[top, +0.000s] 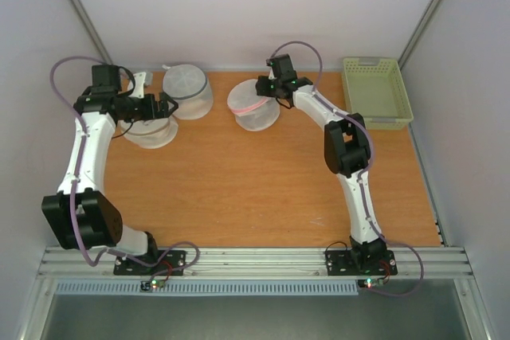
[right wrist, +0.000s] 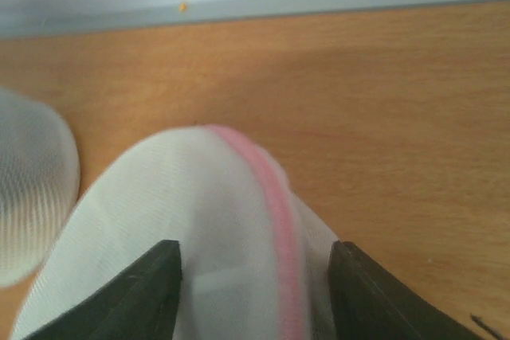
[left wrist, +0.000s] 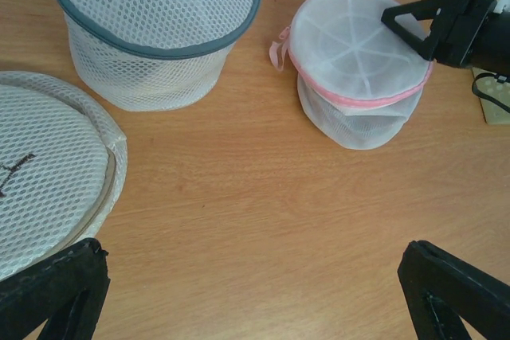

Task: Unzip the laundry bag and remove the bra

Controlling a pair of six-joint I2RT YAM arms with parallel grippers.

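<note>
The right gripper (right wrist: 255, 276) straddles the laundry bag (right wrist: 199, 220) at its pink rim (right wrist: 275, 197), probably to steady it; whether the jaws pinch, I cannot tell. The left gripper (left wrist: 251, 260) hovers left, jaws spread.

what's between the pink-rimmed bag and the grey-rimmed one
Only bare table between the pink-rimmed bag and the grey-rimmed bag; they stand apart, clearest in the left wrist view.

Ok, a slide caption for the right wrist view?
Right gripper straddles the laundry bag at its pink zipper band, wooden table behind.
</note>
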